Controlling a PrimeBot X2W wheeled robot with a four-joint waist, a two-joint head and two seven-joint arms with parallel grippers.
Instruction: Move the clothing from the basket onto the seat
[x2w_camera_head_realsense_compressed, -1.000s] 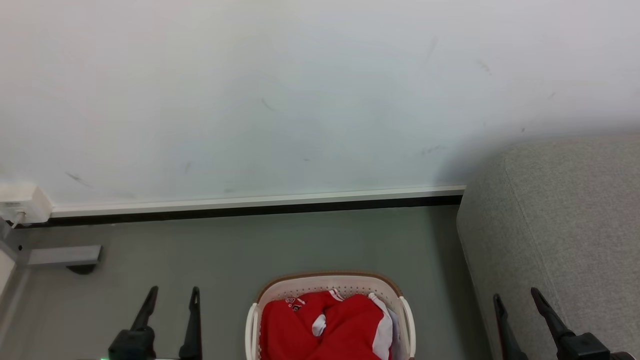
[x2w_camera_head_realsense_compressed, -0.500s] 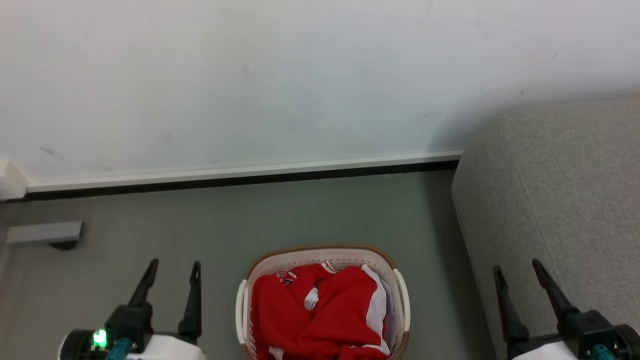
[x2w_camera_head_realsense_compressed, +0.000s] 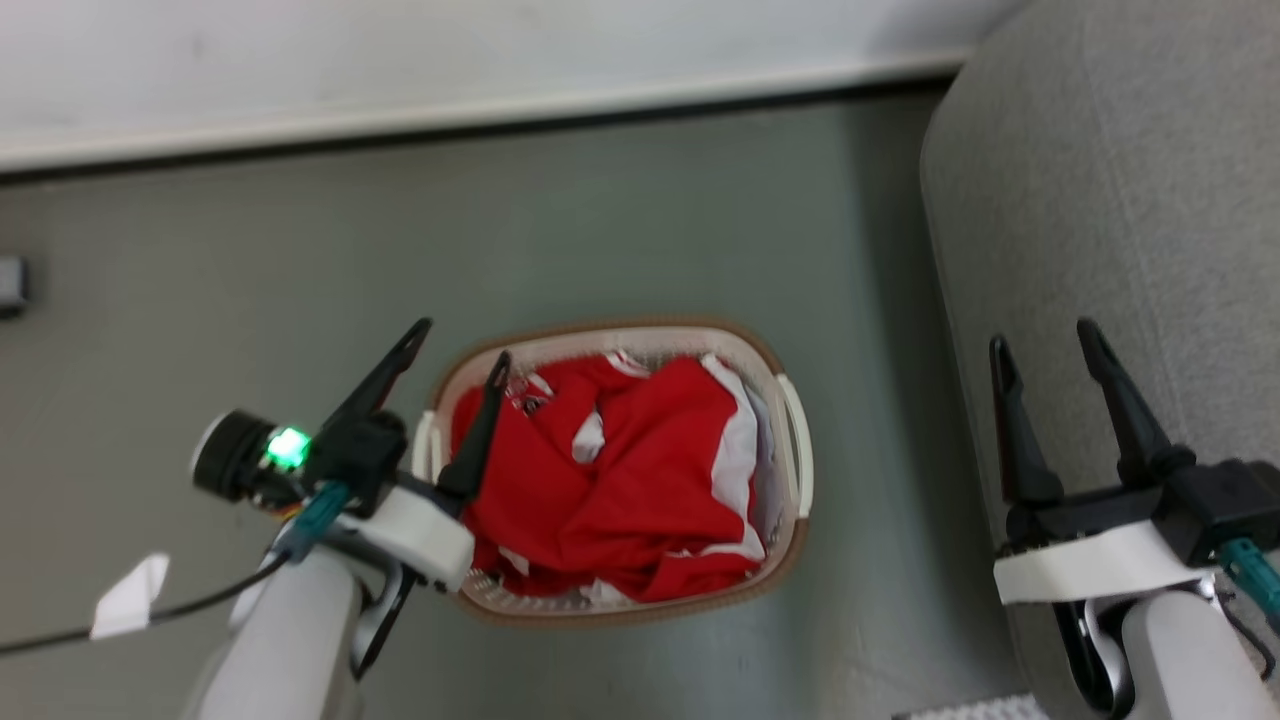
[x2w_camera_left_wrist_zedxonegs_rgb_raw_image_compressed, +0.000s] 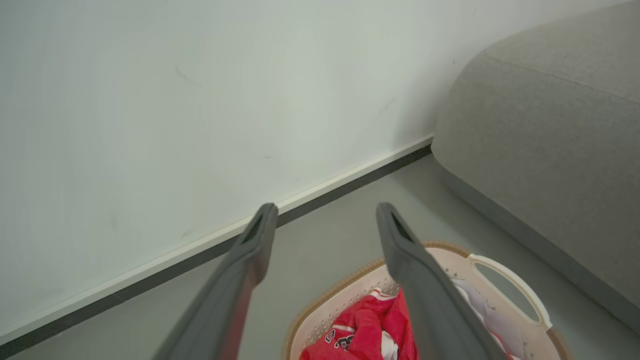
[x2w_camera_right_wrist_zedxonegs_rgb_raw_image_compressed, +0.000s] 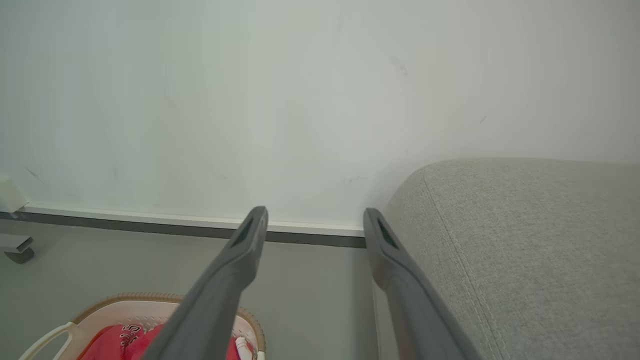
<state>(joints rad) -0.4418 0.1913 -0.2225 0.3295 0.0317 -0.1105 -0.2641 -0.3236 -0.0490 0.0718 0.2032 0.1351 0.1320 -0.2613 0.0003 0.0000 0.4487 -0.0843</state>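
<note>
- Head view: the basket (x2w_camera_head_realsense_compressed: 797, 450) stands on the grey floor (x2w_camera_head_realsense_compressed: 620, 200), near the seat (x2w_camera_head_realsense_compressed: 1120, 180). The clothing (x2w_camera_head_realsense_compressed: 620, 480) lies crumpled inside the basket and covers most of it.
- Head view: the left gripper (x2w_camera_head_realsense_compressed: 464, 341) is over the basket's left rim, its fingers spread wide and holding nothing. The right gripper (x2w_camera_head_realsense_compressed: 1042, 336) is in front of the seat's edge, also wide and empty.
- Left wrist view: the two fingers stand wide apart with nothing between them. Under them is the basket's far rim with the clothing inside, and a pale cloth (x2w_camera_left_wrist_zedxonegs_rgb_raw_image_compressed: 492, 320) lies beside it near the handle.
- Right wrist view: the fingers are wide apart and empty. The seat is at the right, and the basket with the clothing is in the lower left corner.
</note>
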